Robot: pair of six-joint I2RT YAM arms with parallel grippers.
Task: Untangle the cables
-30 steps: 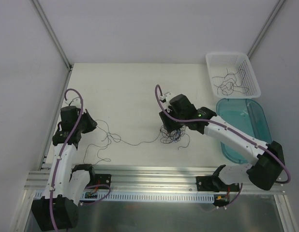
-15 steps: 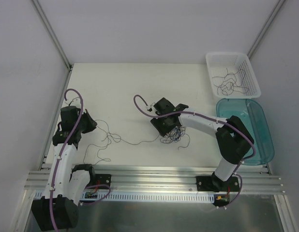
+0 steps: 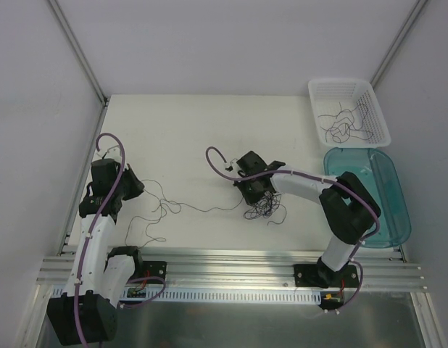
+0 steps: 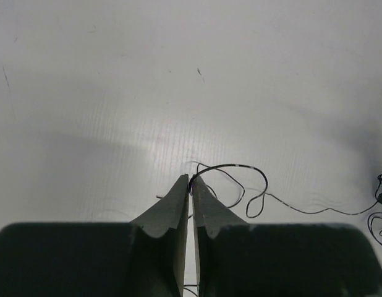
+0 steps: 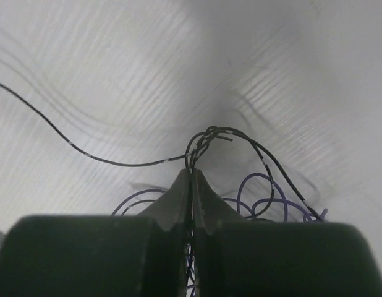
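Your left gripper (image 4: 190,180) is closed. Its two dark, wedge-shaped fingers meet at the tips and pinch a single hair-thin black strand (image 4: 234,165). That strand arcs out to the right, curls into one loop, and trails away across the worktop (image 4: 117,93), a white sheet with a fine ribbed grain. From overhead, this gripper (image 3: 135,188) sits near the worktop's left edge. Faint loose squiggles (image 3: 155,216) lie just beside it, towards the near edge.

Your right gripper (image 5: 191,174) is also shut, clamped on a small bunch of the cables (image 5: 206,135) where several strands twist together at its fingertips. The black strands are glossy and carry short pale bands. Thinner purple loops (image 5: 260,190) coil to the right of the fingers.

Overhead, the main wad (image 3: 264,207) is a dark, curly knot near the middle of the worktop, a little towards the near edge, and the right gripper (image 3: 254,193) touches its far-left side. One long, thin strand (image 3: 202,209) runs from the wad towards the left gripper.

In the far right corner stands a white plastic lattice basket (image 3: 338,84) holding more curly strands (image 3: 343,125). A translucent teal oval tray (image 3: 389,190) lies along the right edge, just on the near side of the basket.
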